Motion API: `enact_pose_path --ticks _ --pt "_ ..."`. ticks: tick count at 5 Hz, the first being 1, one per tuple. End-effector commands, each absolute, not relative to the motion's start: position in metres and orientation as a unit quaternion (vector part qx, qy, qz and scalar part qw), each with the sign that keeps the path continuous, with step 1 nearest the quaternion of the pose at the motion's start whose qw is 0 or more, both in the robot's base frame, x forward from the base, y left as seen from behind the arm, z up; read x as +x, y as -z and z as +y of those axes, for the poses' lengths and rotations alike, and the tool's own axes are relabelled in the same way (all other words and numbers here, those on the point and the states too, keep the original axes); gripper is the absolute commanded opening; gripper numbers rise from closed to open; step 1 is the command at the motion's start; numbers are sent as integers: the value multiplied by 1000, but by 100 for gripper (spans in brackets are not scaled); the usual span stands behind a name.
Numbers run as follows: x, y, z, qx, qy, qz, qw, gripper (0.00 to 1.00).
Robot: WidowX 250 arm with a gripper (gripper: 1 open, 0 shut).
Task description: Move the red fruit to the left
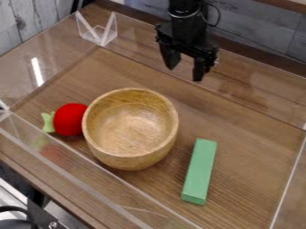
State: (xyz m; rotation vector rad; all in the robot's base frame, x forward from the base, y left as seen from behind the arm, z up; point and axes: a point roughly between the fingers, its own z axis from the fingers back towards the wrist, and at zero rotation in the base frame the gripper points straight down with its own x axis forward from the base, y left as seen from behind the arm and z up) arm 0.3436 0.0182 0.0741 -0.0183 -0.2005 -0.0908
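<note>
At the far left, low in the view, the red fruit [71, 119] lies on the wooden table [245, 112], its pale green leafy piece pointing left toward the clear plastic wall [48, 159] that rims the work area. The fruit's right side sits tight against the outer wall of the wooden bowl [131, 128]; whether they actually touch cannot be told. The bowl stands upright just right of the fruit, in the lower middle of the table, and its hollow shows only bare wood grain.

Above and behind, near the back left corner, a small clear plastic piece [97, 29] with a folded, angular shape stands on the table, well apart from the fruit and the bowl.

Further right, at the top of the view, the black hand [187, 68] hangs from the arm and points nearly straight down over the back part of the table. Its fingers are spread wide apart, with nothing between them. It is well apart from the bowl and farther still from the fruit.

At the lower right, a flat green block [199, 170] lies on the table, long side running away from the viewer, just beside the bowl but clear of it.
</note>
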Motion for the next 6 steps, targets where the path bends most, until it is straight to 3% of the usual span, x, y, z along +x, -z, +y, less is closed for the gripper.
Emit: enact_pose_path --ticks 1,4,6 --pt "343 -86 17 -6 72 -114 991 100" --pt "321 -84 23 -10 86 -85 993 100" --pt "300 -70 30 -8 16 -71 997 100"
